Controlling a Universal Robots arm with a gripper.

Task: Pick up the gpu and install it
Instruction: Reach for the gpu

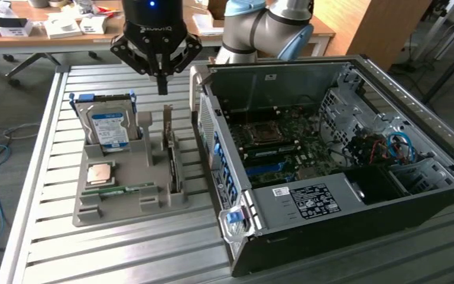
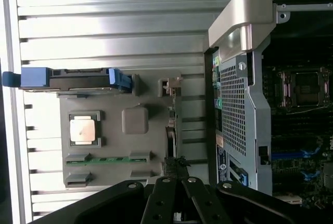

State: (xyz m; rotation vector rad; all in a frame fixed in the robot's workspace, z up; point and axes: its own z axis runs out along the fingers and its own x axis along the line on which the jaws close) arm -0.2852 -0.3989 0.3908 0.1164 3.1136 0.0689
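The gpu [image 1: 175, 168] stands on edge in a slot of the grey tray [image 1: 132, 207], its silver bracket at the far end. In the wrist view the gpu [image 2: 170, 130] appears as a thin edge next to the open computer case [image 2: 244, 109]. My gripper [image 1: 162, 87] hangs above the middle of the card and clear of it. Its black fingers are shut together and hold nothing. In the wrist view, my gripper [image 2: 176, 164] lines up with the card's edge.
The tray also holds an upright hard drive [image 1: 107, 127] with blue rails, a CPU [image 1: 99, 173] and a green memory stick [image 1: 116, 190]. The open case [image 1: 321, 177] with its motherboard [image 1: 282, 148] lies to the exterior view's right on the slatted metal table [image 1: 116, 254].
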